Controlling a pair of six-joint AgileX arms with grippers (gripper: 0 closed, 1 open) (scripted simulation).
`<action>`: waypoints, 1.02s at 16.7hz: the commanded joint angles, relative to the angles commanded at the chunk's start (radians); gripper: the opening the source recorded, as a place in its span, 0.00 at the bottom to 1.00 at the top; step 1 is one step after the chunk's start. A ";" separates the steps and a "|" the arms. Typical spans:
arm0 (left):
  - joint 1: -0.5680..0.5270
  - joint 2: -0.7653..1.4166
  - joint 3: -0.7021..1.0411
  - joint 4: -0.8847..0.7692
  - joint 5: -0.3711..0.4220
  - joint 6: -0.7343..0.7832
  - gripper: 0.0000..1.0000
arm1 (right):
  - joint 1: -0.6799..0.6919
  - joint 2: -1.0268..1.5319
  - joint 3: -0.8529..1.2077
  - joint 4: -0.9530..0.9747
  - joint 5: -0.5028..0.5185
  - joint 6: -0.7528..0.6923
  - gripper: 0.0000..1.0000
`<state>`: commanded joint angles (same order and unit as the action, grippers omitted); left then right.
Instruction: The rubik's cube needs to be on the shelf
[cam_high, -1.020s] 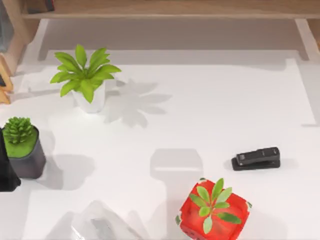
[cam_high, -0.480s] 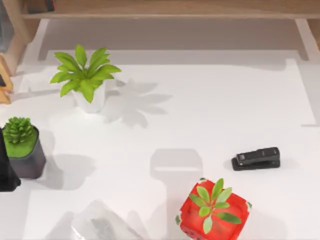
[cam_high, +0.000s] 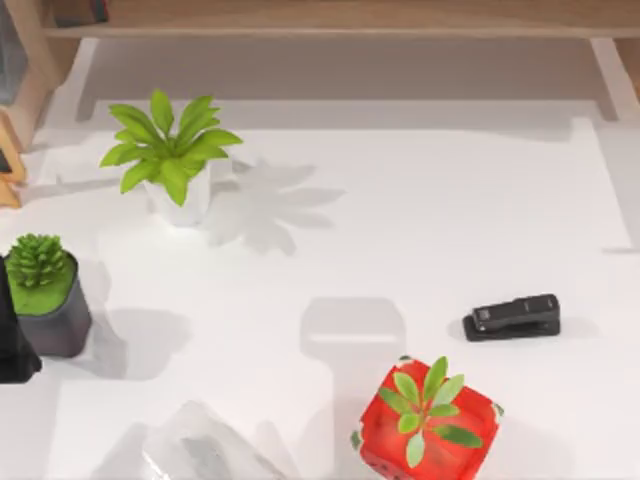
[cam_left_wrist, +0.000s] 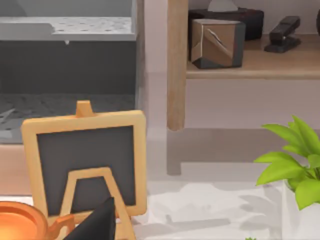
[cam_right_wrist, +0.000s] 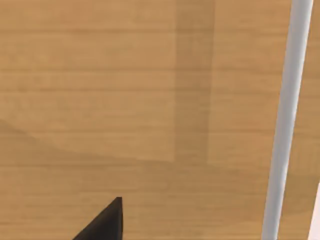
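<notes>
Wooden shelf (cam_high: 330, 18) runs left-right along table's (cam_high: 400, 220) far edge.

A rendered office-like setting: a white desk (cam_high: 400, 220) carrying potted plants (cam_high: 170, 155) and a black stapler (cam_high: 512, 316), before a wooden shelf (cam_high: 340, 18).

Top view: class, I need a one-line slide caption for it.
White table with a leafy plant in a white pot, a red planter and a black stapler below the shelf.
</notes>
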<state>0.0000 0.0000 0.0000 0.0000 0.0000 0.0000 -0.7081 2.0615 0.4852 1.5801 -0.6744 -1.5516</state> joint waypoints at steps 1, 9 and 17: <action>0.000 0.000 0.000 0.000 0.000 0.000 1.00 | -0.002 -0.001 -0.003 0.002 -0.003 0.000 1.00; 0.000 0.000 0.000 0.000 0.000 0.000 1.00 | -0.044 -0.014 -0.059 0.042 -0.047 0.000 1.00; 0.000 0.000 0.000 0.000 0.000 0.000 1.00 | -0.184 0.026 0.223 -0.232 0.137 0.045 1.00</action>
<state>0.0000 0.0000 0.0000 0.0000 0.0000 0.0000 -0.8925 2.0876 0.7077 1.3485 -0.5370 -1.5070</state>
